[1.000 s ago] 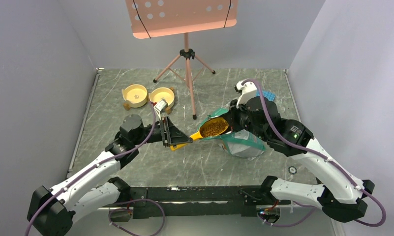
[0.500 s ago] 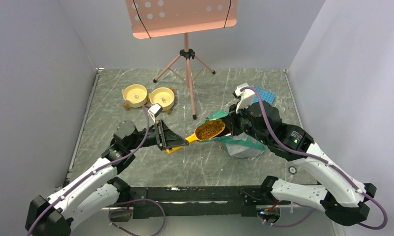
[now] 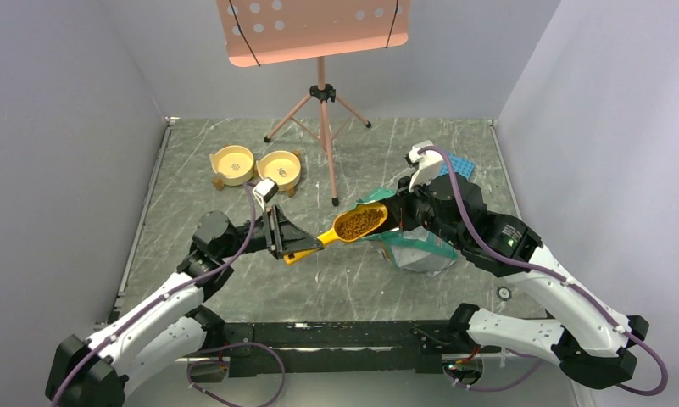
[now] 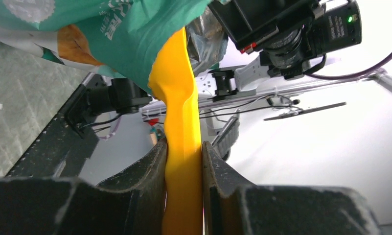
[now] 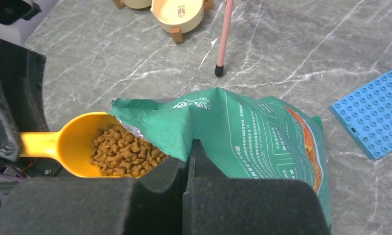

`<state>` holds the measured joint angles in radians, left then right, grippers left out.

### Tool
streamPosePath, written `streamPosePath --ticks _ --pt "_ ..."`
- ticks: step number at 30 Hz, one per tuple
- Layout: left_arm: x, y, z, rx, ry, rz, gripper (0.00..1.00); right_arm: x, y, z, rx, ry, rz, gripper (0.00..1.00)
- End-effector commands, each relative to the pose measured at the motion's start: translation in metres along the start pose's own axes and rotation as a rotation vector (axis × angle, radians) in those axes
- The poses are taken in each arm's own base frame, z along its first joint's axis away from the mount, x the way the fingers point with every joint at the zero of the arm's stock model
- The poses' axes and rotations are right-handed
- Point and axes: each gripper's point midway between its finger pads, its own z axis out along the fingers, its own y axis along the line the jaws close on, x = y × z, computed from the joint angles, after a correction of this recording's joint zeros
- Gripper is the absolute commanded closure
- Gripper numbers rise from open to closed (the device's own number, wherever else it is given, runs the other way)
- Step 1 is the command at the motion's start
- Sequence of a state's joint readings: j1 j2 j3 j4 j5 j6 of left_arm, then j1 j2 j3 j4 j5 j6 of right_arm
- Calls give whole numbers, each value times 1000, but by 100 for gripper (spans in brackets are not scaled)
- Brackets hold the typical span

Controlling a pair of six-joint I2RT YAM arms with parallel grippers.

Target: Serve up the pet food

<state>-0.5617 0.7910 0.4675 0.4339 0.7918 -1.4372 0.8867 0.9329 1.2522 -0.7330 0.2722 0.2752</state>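
The left gripper [image 4: 184,154] pinches the handle of the yellow scoop [image 4: 180,93], its arm stretched forward and to the right. The pet food [image 5: 124,153] fills the scoop's bowl at the mouth of the green bag [image 5: 242,132]. The right gripper [image 5: 189,159], its arm folded inward at the elbow, clamps the bag's edge.

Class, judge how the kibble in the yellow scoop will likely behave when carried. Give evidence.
The kibble is a loose heap of tiny pellets, so it will probably slide and spill if the scoop tilts. It lies close to the rim, so jerks look risky. The left gripper pinches only the handle, so the loaded end might dip.
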Motion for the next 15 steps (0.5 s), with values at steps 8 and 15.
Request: streamPosePath --ticks 8,15 --pt "-16 -20 -3 168 -81 -239 100 -33 -13 -12 66 -99 34 100" --pt "-10 -24 -9 203 -61 -257 100 -36 -18 -11 107 -107 56 100"
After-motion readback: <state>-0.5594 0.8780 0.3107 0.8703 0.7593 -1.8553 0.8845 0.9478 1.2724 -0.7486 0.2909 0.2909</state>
